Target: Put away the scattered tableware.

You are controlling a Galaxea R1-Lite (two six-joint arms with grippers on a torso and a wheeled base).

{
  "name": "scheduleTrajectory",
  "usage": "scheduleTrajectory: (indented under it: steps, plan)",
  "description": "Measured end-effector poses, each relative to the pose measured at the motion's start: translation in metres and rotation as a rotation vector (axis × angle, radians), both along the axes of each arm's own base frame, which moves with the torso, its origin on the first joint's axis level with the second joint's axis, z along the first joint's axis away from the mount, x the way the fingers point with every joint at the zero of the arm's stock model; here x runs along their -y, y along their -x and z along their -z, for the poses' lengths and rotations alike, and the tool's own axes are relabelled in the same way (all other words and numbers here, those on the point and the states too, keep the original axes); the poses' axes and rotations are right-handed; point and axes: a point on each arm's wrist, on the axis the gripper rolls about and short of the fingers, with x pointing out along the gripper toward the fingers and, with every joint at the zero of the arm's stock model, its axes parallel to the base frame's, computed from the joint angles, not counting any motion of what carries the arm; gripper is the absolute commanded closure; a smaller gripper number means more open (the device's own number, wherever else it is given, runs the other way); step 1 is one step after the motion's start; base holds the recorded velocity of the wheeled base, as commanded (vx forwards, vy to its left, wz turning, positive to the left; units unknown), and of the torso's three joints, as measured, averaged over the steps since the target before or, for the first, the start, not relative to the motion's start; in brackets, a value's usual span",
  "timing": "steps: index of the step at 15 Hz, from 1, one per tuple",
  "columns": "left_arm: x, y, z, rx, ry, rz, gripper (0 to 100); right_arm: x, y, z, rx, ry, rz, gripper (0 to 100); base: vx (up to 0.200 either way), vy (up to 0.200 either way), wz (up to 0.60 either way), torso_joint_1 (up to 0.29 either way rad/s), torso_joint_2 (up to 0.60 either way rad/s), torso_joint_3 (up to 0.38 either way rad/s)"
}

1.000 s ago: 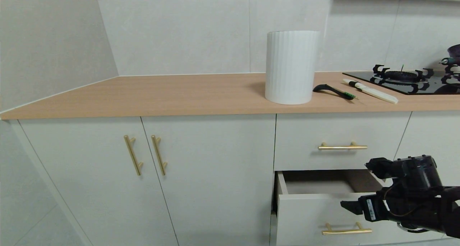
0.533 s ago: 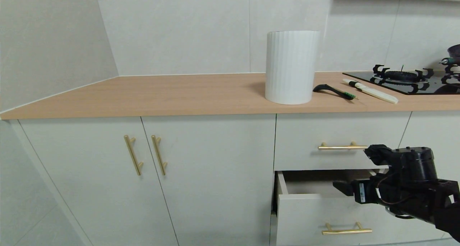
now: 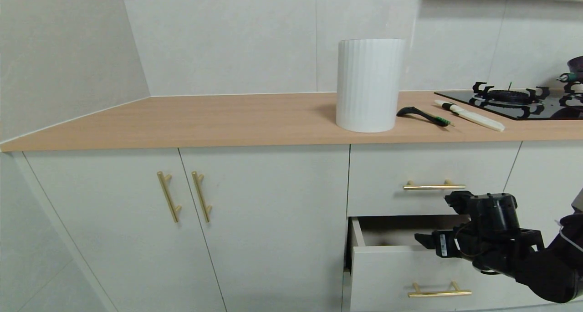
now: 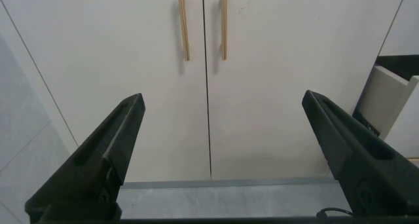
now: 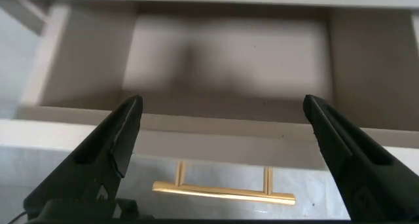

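A: What is seen, from the biggest thing down?

B: A desk (image 3: pixel 227 120) is seen along the tiled wall. Doors (image 3: pixel 182 212) are set beneath it on the left, and a drawer (image 3: pixel 391 271) is seen open beneath it on the right. A white ribbed canister (image 3: pixel 369 84) is stood on the desk above that drawer. A hob (image 3: pixel 514 103) is let into the desk further right.

A: And the tools?

B: The right tool (image 3: pixel 439 218) is held low, just before the open drawer, with its fingers spread wide apart and nothing between them. The left tool (image 4: pixel 222 99) is pointed at the doors, likewise spread and empty.

A: Where is the tableware found?

B: A knife (image 3: pixel 471 115) and a black-handled utensil (image 3: pixel 421 115) are laid on the desk between canister and hob. They are placed near each other but apart.

A: By which relation is the coming move governed?

B: Both pieces are placed above and beyond the right tool, almost straight up from the drawer. A rise over the desk's front edge is therefore judged to be needed. Their long axes are laid aslant: the far ends are turned toward the canister, the near ends toward the hob and the front edge. The fingers would be best set across that line. The right arm is judged the nearer, since the left is held over by the doors.
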Motion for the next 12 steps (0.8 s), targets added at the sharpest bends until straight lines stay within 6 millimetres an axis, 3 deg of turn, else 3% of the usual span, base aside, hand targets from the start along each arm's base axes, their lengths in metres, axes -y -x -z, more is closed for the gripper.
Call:
scheduleTrajectory:
  steps: [12]
  plan:
    - [0.0000,0.0000,0.0000,0.000,0.000,0.000,0,0.0013,0.0002,0.0128,-0.063,0.014,0.015,0,0.000,0.000,0.00,0.000,0.00,0.000]
